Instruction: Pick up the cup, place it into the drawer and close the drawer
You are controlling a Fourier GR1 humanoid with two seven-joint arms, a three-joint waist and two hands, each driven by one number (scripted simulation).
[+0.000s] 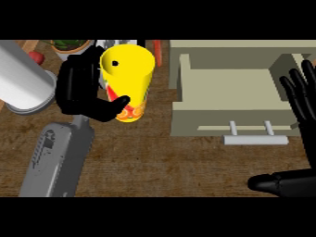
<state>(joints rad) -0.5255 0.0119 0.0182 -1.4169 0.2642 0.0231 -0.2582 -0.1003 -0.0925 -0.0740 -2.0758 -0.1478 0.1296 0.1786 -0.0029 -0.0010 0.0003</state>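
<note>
brown wood-grain counter [153, 162] fills the head view, seen steeply from above.

far left: large white cylinder [13, 74] standing upright at the counter's left edge, its grey rim toward the middle. small red thing [35, 57] just behind it, and a bowl with green contents [70, 45] at the top edge; cannot tell what either holds exactly.

left of centre: grey forearm rises from the lower edge to the left hand [81, 90]. fingers and thumb curled round the cup [128, 81], thumb crossing the cup's lower front. cup is tall, yellow, with an orange patterned band near its base, tilted so its yellow end with a small dark dot faces up toward the viewer. cup sits left of the drawer, not in it; whether its base touches the counter cannot be told.

thin red-orange strip [157, 51] just right of the cup's top.

right of centre: beige drawer [222, 92] pulled open, inside bare, pale bar handle [255, 139] on its front.

far right: right hand [311, 120] at the view's right edge beside the drawer, fingers straight and slightly spread, pointing up, thumb out to the left; touching nothing.
</note>
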